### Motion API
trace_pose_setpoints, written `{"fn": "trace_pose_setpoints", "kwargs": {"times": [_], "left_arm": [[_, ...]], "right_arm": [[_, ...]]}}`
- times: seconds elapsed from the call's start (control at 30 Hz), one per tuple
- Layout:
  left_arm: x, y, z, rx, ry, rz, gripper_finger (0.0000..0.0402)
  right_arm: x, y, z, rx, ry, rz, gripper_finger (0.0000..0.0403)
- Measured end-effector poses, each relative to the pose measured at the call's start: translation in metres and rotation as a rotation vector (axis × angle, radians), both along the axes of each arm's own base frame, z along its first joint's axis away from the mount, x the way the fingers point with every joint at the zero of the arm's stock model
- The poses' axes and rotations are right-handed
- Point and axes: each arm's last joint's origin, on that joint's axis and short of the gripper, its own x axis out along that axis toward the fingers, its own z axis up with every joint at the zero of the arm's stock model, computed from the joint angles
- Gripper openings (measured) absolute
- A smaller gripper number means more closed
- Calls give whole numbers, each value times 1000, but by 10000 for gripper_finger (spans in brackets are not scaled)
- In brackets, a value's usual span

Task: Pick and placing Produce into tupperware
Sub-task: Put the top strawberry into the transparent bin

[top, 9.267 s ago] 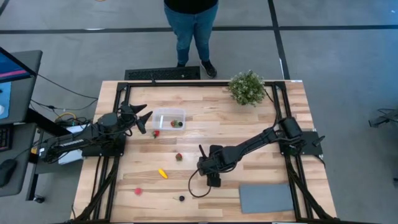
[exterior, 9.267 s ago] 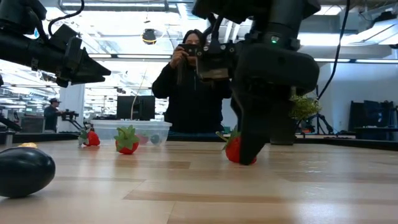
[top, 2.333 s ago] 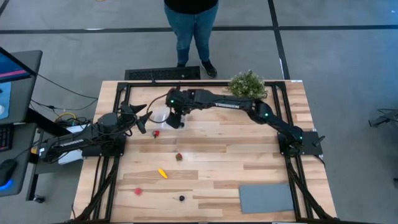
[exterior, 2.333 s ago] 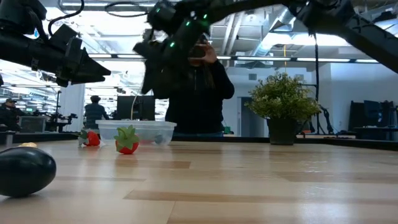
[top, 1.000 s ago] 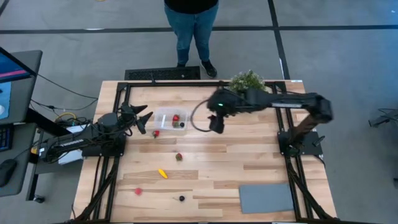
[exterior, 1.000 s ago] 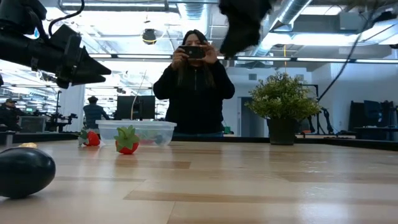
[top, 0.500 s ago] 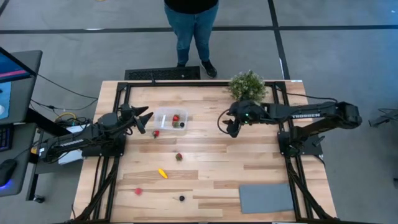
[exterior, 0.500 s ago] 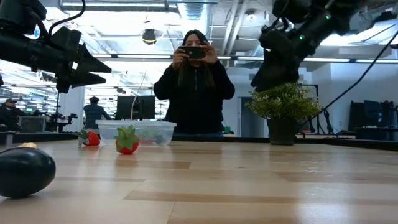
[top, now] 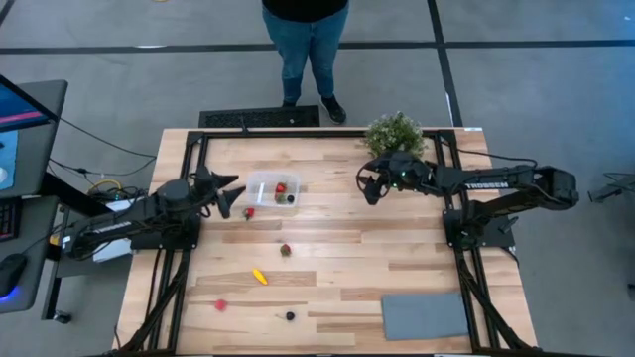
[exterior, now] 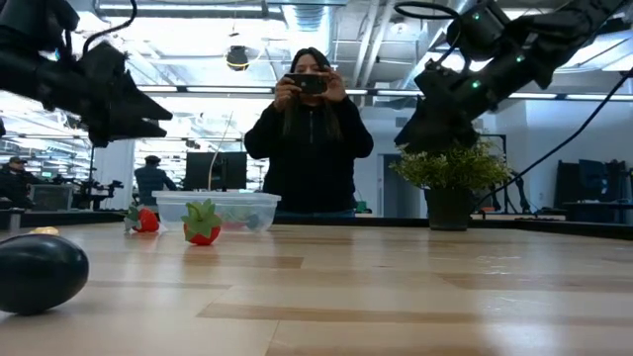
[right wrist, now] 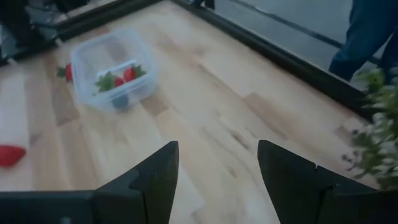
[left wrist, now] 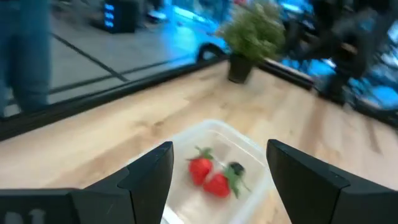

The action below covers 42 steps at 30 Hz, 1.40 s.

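The clear tupperware (top: 273,190) stands on the table at the far left and holds two red strawberries (left wrist: 208,176) and a dark piece (left wrist: 234,168). Loose produce lies on the wood: a strawberry (top: 249,211) beside the box, a brownish-green piece (top: 285,250), a yellow piece (top: 259,277), a red piece (top: 220,305) and a dark berry (top: 290,316). My left gripper (top: 226,189) hovers open and empty just left of the box. My right gripper (top: 365,188) hovers open and empty right of the box, near the plant.
A bushy green potted plant (top: 394,137) stands at the far right, close behind my right gripper. A flat grey mat (top: 425,315) lies at the near right. A person (exterior: 309,138) stands beyond the far edge holding up a phone.
My right gripper has gone from the near middle of the table toward the table's far edge, ending next to the plant. It stayed open and empty and came higher. The strawberries stay in the box.
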Motion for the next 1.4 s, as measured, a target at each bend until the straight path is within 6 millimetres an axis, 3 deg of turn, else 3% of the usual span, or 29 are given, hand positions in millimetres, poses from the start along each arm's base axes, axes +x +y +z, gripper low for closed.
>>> {"fn": "trace_pose_setpoints", "kwargs": {"times": [0.23, 0.53, 0.77, 1.0, 1.4], "left_arm": [[-2, -2, 23, -81, 172, -32, 250], [27, 3, 38, -240, 389, -154, 250], [50, 8, 62, -309, 399, -199, 250], [59, 9, 79, -329, 434, -261, 250], [74, 9, 54, -433, 772, -168, 250]], "right_arm": [[0, -7, 5, -19, -56, -28, 244], [-2, -14, 6, -24, -67, -54, 244], [-2, -14, 6, -53, -51, -37, 244], [-1, -14, 6, -58, -49, -34, 244], [-1, -14, 7, -35, -70, -50, 244]]}}
